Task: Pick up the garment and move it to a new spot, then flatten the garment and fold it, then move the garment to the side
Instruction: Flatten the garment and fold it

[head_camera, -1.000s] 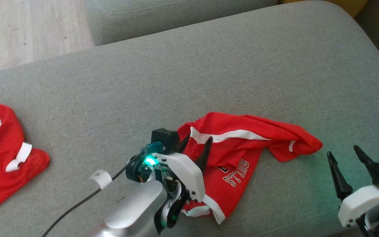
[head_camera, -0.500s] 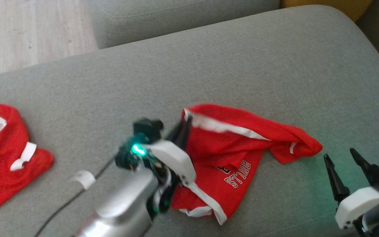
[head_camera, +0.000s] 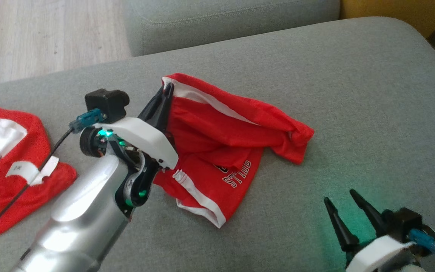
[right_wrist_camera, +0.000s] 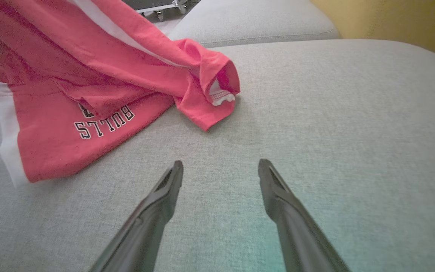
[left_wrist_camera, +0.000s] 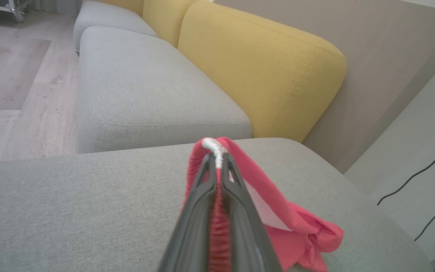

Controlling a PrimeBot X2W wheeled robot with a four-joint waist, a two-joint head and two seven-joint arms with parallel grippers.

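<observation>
Far L on the grey sofa cushion: a second red cloth w/ white patches, crumpled, well apart from the job piece. Not the one in hand.

Next to the rt: left gripper, fingers together, clamped on a white-trimmed edge of the red Bulls garment. The left wrist view agrees: both fingers pinch a bunched fold of red knit, w/ the white band poking out past the tips. That held corner is raised off the cushion. The rest drapes down and to the rt. The lettered panel and white side stripe lie on the cushion on the near side, and the cuff end at the garment's far-rt tip touches the cushion.

Handling, my read: light, thin, fully limp jersey knit w/ no stiffness. It'll hang and trail from whichever point is held, and prob drag on the cushion fabric rather than slide clean. Not fragile, not slippery. A one-point pinch is OK for moving it but bunches it up. For flattening, better 2 holds spread along the white-banded edge or at opp corners, e.g. the free cuff end.

Far rt, near side: right gripper, fingers apart, nothing btwn them, over bare cushion, near the cuff end but not touching it.
</observation>
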